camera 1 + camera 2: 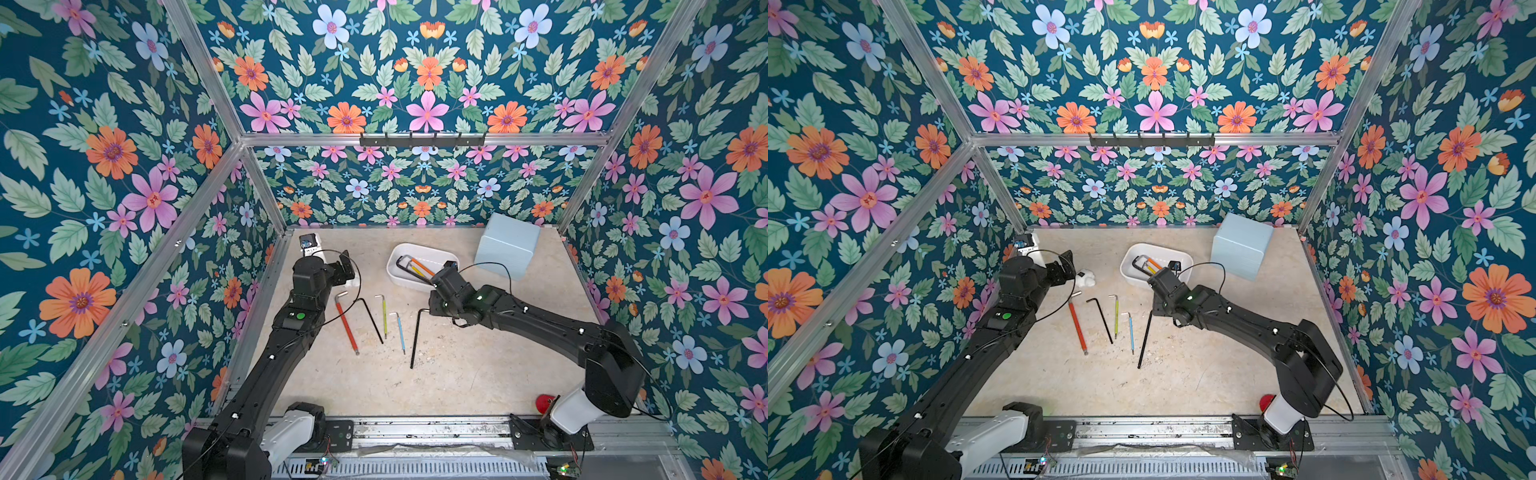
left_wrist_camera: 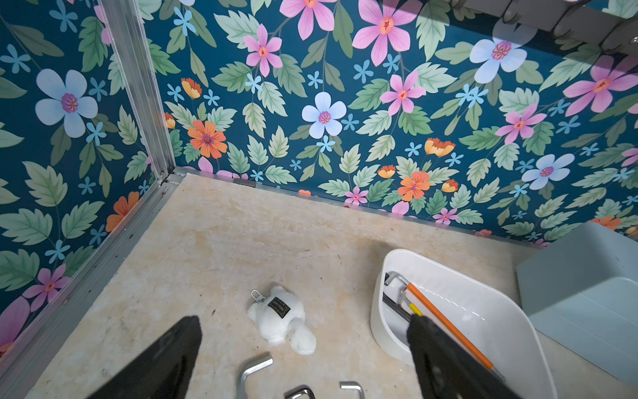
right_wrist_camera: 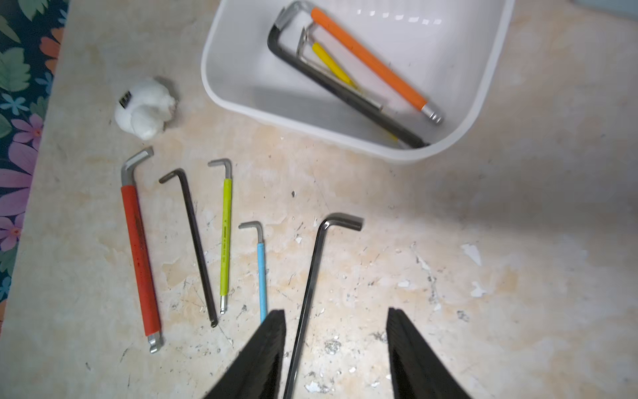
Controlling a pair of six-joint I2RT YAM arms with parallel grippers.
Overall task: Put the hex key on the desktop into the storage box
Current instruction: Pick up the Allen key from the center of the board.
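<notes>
on the desktop [image 1: 465, 382], near its middle, five hex keys lie flat in a row and none of them touch. in a top view, going from 9 o'clock toward the middle, they are the red key [image 1: 347, 325], the thin black key [image 1: 373, 320], the green key [image 1: 384, 319], the blue key [image 1: 401, 333] and the long black key [image 1: 416, 337]. the storage box [image 1: 398, 275] sits at 12 o'clock from the middle. four keys are already in it, lying close together: the orange key [image 3: 369, 62], the yellow key [image 3: 333, 65], the dark key [image 3: 345, 93] and a thin silver key. a pale blue box [image 1: 507, 245] stands at 1 o'clock, near the storage box. a small white toy [image 2: 281, 319] lies at 10 o'clock. the right gripper [image 3: 335, 311] hangs by the 6 o'clock side of the storage box. its two fingers [image 3: 266, 345] are apart and hold nothing. in the right wrist view the long black key lies on the desktop between them. the left gripper [image 2: 303, 317] is at 10 o'clock by the toy, with its fingers spread wide and empty.
</notes>
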